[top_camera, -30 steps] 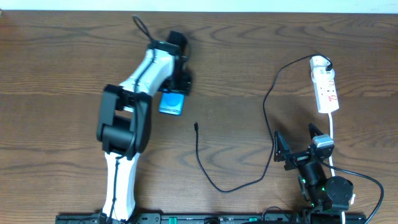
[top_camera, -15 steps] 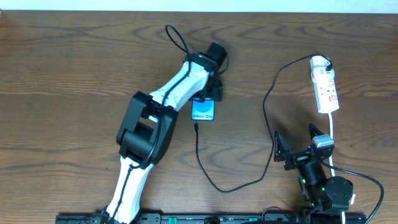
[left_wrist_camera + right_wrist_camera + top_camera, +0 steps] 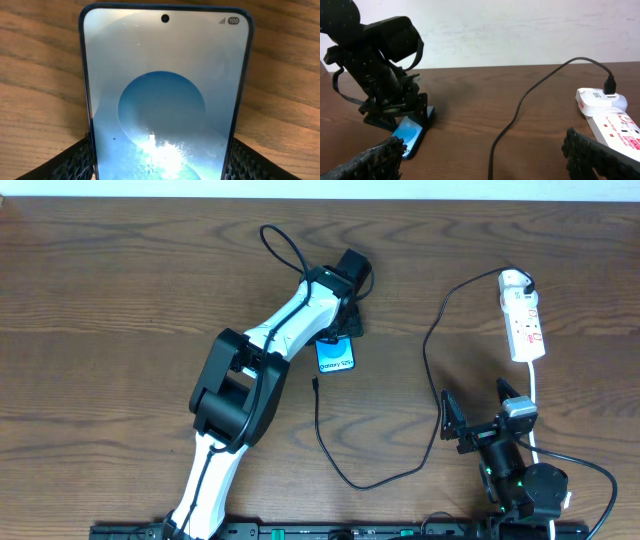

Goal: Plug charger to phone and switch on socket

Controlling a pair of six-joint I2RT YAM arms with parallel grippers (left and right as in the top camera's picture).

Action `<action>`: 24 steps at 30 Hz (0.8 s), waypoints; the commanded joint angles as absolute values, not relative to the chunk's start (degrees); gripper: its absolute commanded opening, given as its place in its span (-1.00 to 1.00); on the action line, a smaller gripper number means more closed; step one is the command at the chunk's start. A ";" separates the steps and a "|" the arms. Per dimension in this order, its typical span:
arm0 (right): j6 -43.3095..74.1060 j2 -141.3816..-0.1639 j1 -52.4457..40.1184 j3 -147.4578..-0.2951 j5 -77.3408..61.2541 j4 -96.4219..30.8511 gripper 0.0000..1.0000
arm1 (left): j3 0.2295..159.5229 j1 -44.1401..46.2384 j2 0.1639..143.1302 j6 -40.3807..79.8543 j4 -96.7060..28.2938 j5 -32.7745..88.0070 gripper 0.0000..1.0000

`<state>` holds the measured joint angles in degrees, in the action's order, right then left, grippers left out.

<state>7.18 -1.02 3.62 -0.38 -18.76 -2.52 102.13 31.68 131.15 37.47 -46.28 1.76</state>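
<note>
The phone sat in the middle of the desk. The left claw pinched its far end. The plug end of the charger lay just beside its near end. The socket lay far right. The right claw, near right, was spread wide.

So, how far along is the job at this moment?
Done: the charger is plugged into the socket. In hand: the left gripper holds the phone close to the free plug. Left: joining plug and phone, then switching the socket on. The right gripper is open and empty.
</note>
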 commanded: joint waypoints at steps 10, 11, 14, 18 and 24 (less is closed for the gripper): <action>7.66 -0.93 3.31 -0.32 -19.42 -2.81 0.98 | 101.08 32.45 131.04 39.29 -48.56 4.49 0.98; 7.66 -0.93 3.31 -0.32 -19.42 -2.81 0.99 | 101.08 32.45 130.96 39.29 -48.56 4.49 0.98; 7.66 -0.93 3.31 -0.32 -19.42 -2.81 0.99 | 101.10 32.45 129.69 39.31 -49.12 4.45 0.98; 7.66 -0.93 3.31 -0.32 -19.42 -2.81 0.99 | 101.10 33.01 124.64 39.33 -51.79 -1.43 0.98; 7.66 -0.93 3.31 -0.32 -19.44 -2.81 0.98 | 101.08 35.35 120.09 39.75 -53.54 -5.56 0.99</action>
